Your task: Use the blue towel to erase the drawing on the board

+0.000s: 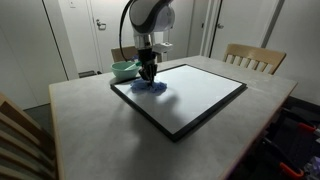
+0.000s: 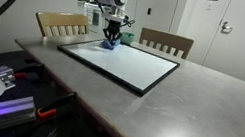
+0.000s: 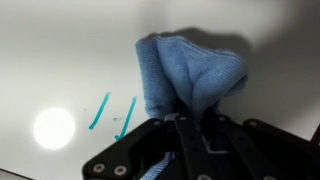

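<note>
Clenched w/ claw point(image 3: 183, 125) round bunched blue towel point(image 3: 190, 70), pressed onto board point(image 3: 60, 50) as eraser pad; teal strokes point(image 3: 112, 112) lower left in wrist view, not yet wiped.

White, rounded arm point(image 1: 150, 14) segments with dark joints end in a black claw point(image 1: 148, 76).

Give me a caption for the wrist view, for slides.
Wrist view: gripper pinches the bunched blue towel on the whiteboard, two teal marker strokes beside it not yet wiped.
</note>
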Available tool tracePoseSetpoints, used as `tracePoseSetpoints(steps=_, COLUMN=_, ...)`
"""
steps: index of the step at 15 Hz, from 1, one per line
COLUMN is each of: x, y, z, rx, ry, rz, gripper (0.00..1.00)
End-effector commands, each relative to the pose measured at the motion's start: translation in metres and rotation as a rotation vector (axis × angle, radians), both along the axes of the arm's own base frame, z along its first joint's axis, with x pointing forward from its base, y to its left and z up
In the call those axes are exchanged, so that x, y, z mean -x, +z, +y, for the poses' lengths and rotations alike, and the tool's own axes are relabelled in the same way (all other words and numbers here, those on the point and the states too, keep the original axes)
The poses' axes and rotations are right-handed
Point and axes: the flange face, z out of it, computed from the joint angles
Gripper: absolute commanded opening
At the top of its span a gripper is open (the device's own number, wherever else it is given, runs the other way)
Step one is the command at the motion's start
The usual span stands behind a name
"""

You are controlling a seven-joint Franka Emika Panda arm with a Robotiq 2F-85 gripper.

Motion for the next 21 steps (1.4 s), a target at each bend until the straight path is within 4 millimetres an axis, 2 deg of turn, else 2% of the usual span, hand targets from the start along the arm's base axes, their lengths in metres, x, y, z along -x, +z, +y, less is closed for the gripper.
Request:
tracePoseSetpoints(steps=1, x=-0.015, y=-0.031, z=-0.014, rx=0.016, ry=-0.02, rz=-0.059, gripper=0.04)
tracePoseSetpoints(steps=4, x=-0.023, y=-0.033, z=-0.054, rx=0.05, ry=-0.071, rz=-0.081, gripper=0.04)
tracePoseSetpoints(steps=8, x=-0.033, y=-0.031, z=-0.125, rx=0.081, ry=-0.202, rz=-0.118, gripper=0.04)
tracePoseSetpoints(steps=12, x=-0.041, y=-0.027, z=-0.182, rx=0.115, ry=-0.281, rz=-0.142, gripper=0.04)
tracePoseSetpoints(steps=14, x=-0.043, y=-0.023, z=-0.202, rx=0.134, ry=-0.309, rz=-0.153, gripper=0.04)
tracePoseSetpoints(steps=17, x=-0.046, y=-0.023, z=-0.209, rx=0.16, ry=-0.313, rz=-0.165, gripper=0.04)
tracePoseSetpoints(steps=21, x=-0.048, y=-0.028, z=-0.175, rx=0.118, ry=-0.25, rz=-0.15, gripper=0.04)
